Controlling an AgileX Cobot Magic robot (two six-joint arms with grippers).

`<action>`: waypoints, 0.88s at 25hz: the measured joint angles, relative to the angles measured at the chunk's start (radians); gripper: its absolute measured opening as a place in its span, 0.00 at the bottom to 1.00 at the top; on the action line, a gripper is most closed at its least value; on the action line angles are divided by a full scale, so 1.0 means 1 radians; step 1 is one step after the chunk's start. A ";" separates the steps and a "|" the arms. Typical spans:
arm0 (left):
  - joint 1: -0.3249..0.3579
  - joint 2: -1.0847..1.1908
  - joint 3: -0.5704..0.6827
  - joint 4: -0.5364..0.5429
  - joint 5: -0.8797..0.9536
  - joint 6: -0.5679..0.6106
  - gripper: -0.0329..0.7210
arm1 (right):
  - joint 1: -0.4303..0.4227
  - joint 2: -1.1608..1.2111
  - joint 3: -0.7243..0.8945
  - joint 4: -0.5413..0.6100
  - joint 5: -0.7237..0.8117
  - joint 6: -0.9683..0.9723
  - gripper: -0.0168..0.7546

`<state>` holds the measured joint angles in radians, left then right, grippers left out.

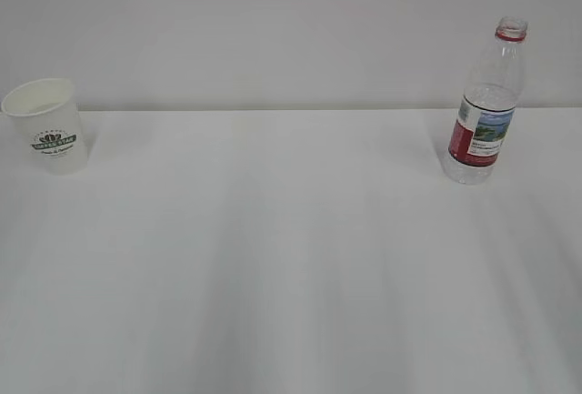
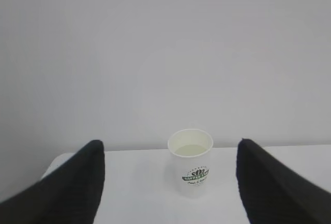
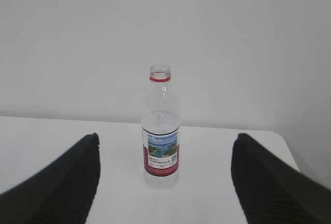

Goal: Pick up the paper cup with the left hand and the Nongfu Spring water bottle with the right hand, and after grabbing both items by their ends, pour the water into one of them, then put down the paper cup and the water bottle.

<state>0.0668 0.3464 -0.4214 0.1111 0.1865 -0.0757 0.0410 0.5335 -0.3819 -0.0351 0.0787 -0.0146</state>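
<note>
Standing untouched at the white table's (image 1: 291,267) far left edge, the small white tapered paper cup (image 1: 47,126) awaits the wide-open left hand (image 2: 168,182); the tall clear capless plastic bottle (image 1: 485,103) stands far right before the open right hand (image 3: 164,180). Nothing grasped; nothing blocks either approach.

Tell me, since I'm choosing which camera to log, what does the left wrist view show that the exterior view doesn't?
Only the left wrist view shows the left end effector, its two black fingers spread wide with the cup standing beyond the gap between them, apart from both. Only the exterior view shows the tall clear plastic water bottle with the red-and-white label, uncapped, standing far right. Both show the small white paper cup with the dark green logo, upright on the white table.
</note>
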 joint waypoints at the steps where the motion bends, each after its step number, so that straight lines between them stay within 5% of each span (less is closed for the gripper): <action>1: 0.000 0.000 0.000 0.000 0.005 0.000 0.81 | 0.000 -0.005 0.000 0.000 0.003 0.000 0.79; 22: -0.029 0.000 0.000 0.012 -0.003 0.000 0.81 | 0.000 -0.007 0.000 0.041 0.061 0.003 0.79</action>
<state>0.0377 0.3460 -0.4214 0.1231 0.1835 -0.0757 0.0410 0.5266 -0.3819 0.0064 0.1394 -0.0113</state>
